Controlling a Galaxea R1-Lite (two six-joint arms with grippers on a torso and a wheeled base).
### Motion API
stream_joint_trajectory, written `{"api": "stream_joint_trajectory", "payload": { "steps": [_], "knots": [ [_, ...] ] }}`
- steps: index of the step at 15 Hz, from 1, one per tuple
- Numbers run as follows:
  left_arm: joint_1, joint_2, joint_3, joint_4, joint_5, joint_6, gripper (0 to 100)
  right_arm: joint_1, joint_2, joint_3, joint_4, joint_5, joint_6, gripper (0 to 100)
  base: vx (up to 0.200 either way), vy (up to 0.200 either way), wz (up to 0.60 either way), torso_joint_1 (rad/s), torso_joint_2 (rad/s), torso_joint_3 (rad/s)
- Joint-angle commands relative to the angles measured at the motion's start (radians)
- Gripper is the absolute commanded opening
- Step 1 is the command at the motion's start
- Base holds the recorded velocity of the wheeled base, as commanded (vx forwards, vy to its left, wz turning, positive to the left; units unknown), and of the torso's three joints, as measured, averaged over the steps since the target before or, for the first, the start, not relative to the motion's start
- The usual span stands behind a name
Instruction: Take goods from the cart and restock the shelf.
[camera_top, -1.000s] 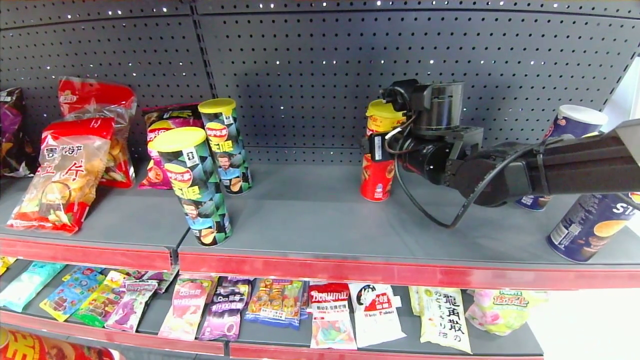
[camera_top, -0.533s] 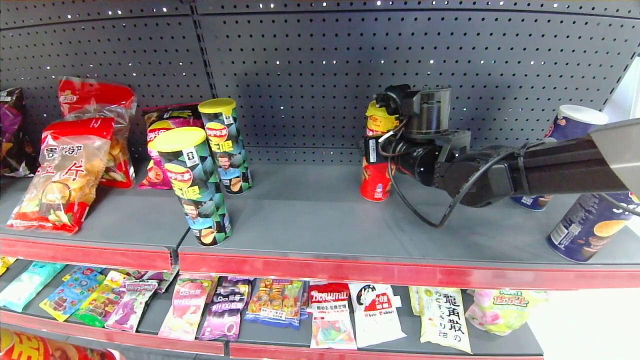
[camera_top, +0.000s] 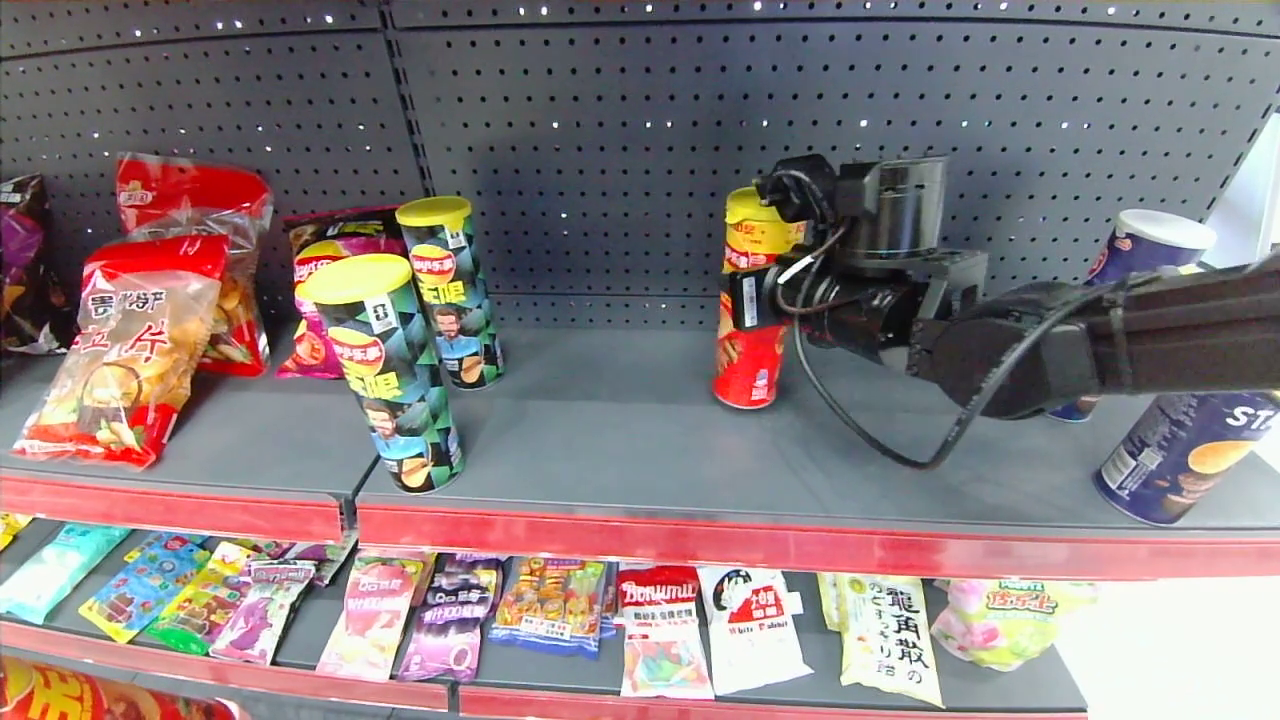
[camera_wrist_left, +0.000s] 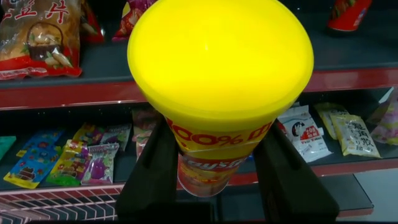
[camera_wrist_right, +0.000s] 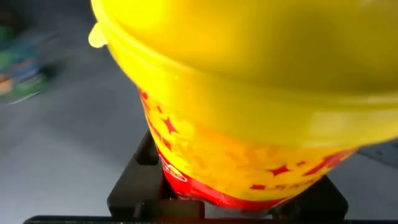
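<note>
Chip can, red with yellow lid, is pinched by right gripper midway along the shelf toward its back edge, slightly tilted, so square it upright and seat its base before releasing; left gripper clamps a second can.

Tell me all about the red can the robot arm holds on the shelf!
The red can is a tall tube with a yellow lid and yellow snack pictures, cardboard by its look. It stands nearly upright, leaning a little, its base seemingly on the grey shelf. The right gripper clamps its middle.
</note>
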Motion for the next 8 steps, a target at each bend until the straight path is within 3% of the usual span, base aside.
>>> {"api": "stream_joint_trajectory", "payload": {
  "steps": [1, 8],
  "knots": [
    [-0.001, 0.003, -0.001, 0.0, -0.002, 0.0, 0, -0.002, -0.177, 0.132, -0.001, 0.137, -0.049, 0, 0.0, 0.0, 0.0, 0.0, 0.0, 0.0],
    [-0.004, 0.009, 0.001, -0.002, -0.032, 0.0, 0, -0.076, -0.34, 0.36, -0.01, 0.6, -0.126, 0, 0.0, 0.0, 0.0, 0.0, 0.0, 0.0]
  ]
}}
